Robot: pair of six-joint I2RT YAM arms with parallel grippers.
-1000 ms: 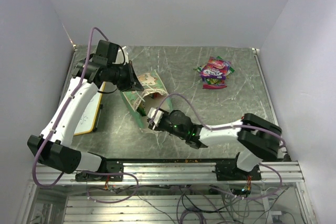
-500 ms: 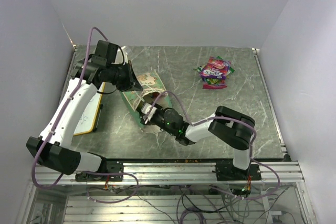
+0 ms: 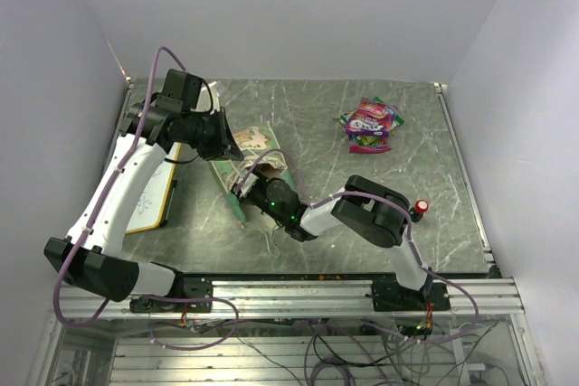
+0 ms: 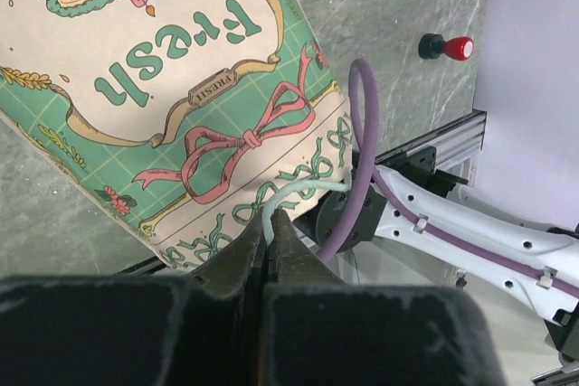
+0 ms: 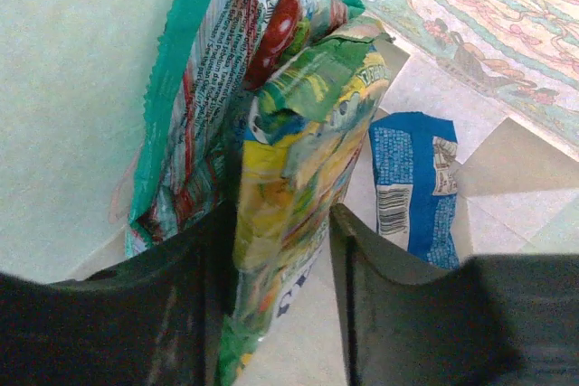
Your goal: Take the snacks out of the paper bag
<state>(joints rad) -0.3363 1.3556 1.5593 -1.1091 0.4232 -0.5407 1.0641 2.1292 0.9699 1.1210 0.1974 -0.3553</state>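
The paper bag (image 3: pixel 256 144) lies on its side on the table, mouth toward the arms. My left gripper (image 3: pixel 232 140) is shut on its white string handle (image 4: pixel 298 192) and holds the top edge up; the cream printed front (image 4: pixel 172 61) shows below. My right gripper (image 3: pixel 245 183) is inside the bag, open. Its jaws (image 5: pixel 282 250) stand on either side of a yellow-green packet (image 5: pixel 303 160), not closed on it. A teal-red packet (image 5: pixel 194 106) lies to its left and a blue packet (image 5: pixel 412 183) to its right. Several more snacks (image 3: pixel 371 122) lie piled at the far right.
A red-topped black button (image 3: pixel 422 208) stands on the table right of my right arm, and also shows in the left wrist view (image 4: pixel 450 46). A wood-framed whiteboard (image 3: pixel 156 194) lies at the left edge under my left arm. The right forearm (image 4: pixel 470 223) crosses just before the bag's mouth.
My right arm has folded and pushed leftward, driving its gripper into the bag's mouth. The red button has come into view. The left gripper has held the handle still.
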